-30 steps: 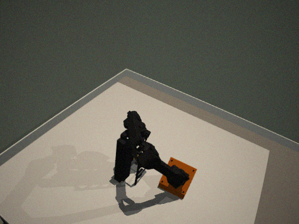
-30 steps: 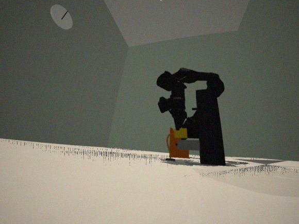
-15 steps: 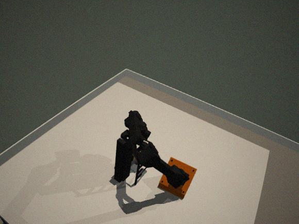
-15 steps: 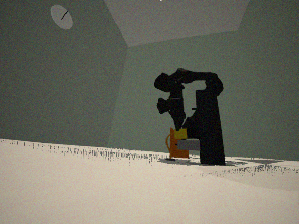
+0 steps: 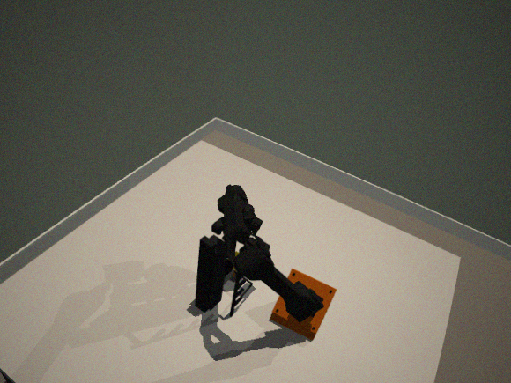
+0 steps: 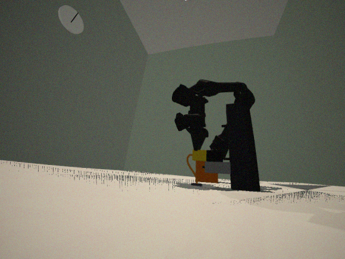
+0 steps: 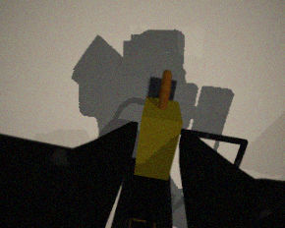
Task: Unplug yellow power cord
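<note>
Claw point(image 5: 232, 253) point(image 6: 197, 149) point(image 7: 158, 132) points down, one finger on each side of yellow plug point(image 5: 237, 254) point(image 6: 199, 155) point(image 7: 158, 140). Can't tell if claw pinches it. Plug sits up above bench point(image 5: 308, 212) point(image 6: 119, 215) point(image 7: 34, 74). Orange cord point(image 6: 188, 161) point(image 7: 166, 88) bends down below claw.

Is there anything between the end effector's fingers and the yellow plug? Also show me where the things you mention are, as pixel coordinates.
Nothing visible. In the wrist view, the end effector point(image 6: 197, 149) point(image 7: 158, 132) has one finger along each side of the yellow plug point(image 5: 237, 254) point(image 6: 199, 155) point(image 7: 157, 140), with no other object between.
</note>
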`<state>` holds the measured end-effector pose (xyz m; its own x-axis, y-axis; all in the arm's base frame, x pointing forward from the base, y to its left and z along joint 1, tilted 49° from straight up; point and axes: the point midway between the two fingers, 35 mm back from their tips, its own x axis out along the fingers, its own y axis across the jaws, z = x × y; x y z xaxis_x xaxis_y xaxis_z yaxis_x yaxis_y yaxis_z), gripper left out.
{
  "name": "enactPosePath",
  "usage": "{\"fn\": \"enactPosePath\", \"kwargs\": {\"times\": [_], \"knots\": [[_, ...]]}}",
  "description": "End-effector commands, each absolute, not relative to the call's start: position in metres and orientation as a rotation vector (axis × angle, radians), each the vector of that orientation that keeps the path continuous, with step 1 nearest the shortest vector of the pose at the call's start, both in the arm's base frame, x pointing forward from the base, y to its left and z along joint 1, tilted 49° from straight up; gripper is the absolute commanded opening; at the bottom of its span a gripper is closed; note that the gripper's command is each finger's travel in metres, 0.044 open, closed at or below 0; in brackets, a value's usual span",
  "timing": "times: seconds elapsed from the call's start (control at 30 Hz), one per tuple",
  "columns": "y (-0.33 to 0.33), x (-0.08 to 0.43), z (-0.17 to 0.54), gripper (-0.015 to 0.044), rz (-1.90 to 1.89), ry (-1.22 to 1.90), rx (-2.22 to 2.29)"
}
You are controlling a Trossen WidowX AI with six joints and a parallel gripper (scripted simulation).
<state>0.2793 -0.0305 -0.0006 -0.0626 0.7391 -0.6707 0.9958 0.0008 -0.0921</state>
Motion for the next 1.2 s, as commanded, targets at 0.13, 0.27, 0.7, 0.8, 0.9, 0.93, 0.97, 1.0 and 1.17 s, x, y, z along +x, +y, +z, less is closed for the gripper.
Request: {"fn": "enactPosePath", "kwargs": {"times": [0.13, 0.27, 0.7, 0.8, 0.9, 0.93, 0.97, 1.0, 1.17], "knots": [[-0.029, 0.28, 0.002, 0.0341, -0.784, 1.846, 1.79], [-0.048, 0.28, -0.012, 0.044, -0.786, 1.843, 1.788], [-0.078, 0.277, -0.034, 0.044, -0.786, 1.843, 1.788], [-0.078, 0.277, -0.034, 0.044, -0.786, 1.843, 1.788], [-0.078, 0.277, -0.034, 0.044, -0.786, 1.843, 1.788], [-0.078, 0.277, -0.034, 0.044, -0.786, 1.843, 1.788], [-0.078, 0.277, -0.034, 0.044, -0.786, 1.843, 1.788], [-0.078, 0.277, -0.034, 0.044, -0.786, 1.843, 1.788], [-0.078, 0.277, -0.034, 0.044, -0.786, 1.843, 1.788]]}}
